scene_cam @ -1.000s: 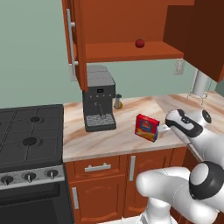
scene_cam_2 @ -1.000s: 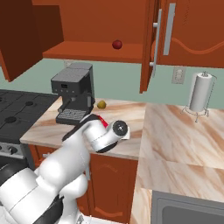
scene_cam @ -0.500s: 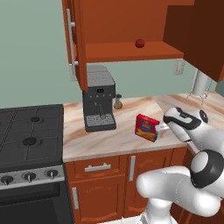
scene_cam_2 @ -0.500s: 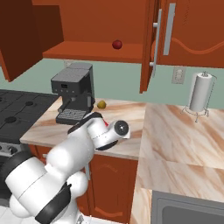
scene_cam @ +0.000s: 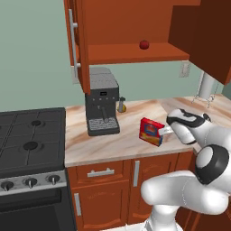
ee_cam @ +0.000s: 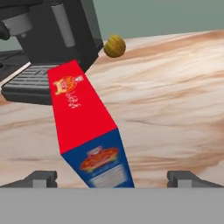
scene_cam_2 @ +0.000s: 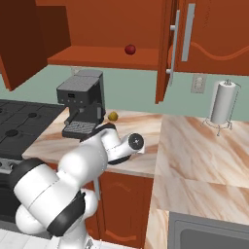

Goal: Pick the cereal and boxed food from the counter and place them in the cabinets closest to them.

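Red-and-blue food box [ee_cam: 89, 135] standing on the counter [ee_cam: 175, 109] to the right of the coffee machine [ee_cam: 52, 39], centred between the wide-open gripper [ee_cam: 112, 178] tips; a skewed closure could twist the box away.

Surface finishes, kitchen corner
Reddish-brown wood on cabinets [scene_cam: 135, 22], flat satin, faint sheen; long bar handles [scene_cam_2: 188, 33] brushed silver metal. Tabletop [ee_cam: 175, 87] polished marble look, beige with brown veins, smooth. Boxed food [ee_cam: 87, 127] printed cardboard, red and blue panels, smooth and matt. Coffee machine [scene_cam: 103, 106] dark matt plastic with grey metal-look top. Stove [scene_cam: 27, 144] matt black, knobs silver. Arm shell glossy white plastic with dark joints; claw [ee_cam: 112, 177] tips dull dark grey. Paper towel roll [scene_cam_2: 223, 102] plain white on thin wire stand.
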